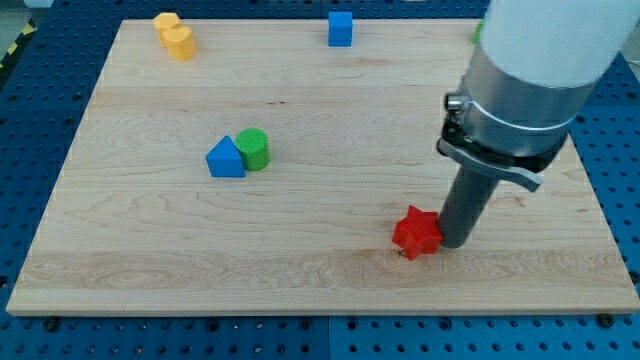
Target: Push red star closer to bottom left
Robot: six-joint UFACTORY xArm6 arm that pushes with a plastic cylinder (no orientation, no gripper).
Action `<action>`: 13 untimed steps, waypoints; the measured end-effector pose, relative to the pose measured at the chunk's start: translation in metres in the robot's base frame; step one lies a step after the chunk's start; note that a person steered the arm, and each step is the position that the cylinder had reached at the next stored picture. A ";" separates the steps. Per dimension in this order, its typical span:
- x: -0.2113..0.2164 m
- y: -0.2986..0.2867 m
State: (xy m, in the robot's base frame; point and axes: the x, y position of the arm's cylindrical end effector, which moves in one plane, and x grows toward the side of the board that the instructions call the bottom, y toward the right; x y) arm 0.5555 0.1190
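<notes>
The red star lies on the wooden board, right of centre toward the view's bottom. My tip stands right against the star's right side, touching it or nearly so. The dark rod rises from there to the large grey and white arm body at the view's upper right. The board's bottom left corner is far from the star, across the board to the view's left.
A blue triangular block and a green cylinder sit together left of centre. A yellow block is at the top left. A blue cube is at the top middle. A green bit shows beside the arm.
</notes>
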 end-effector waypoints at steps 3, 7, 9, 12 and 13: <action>-0.011 -0.085; 0.011 -0.124; 0.015 -0.150; 0.023 -0.199; 0.033 -0.216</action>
State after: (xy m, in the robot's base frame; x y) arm 0.5880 -0.0965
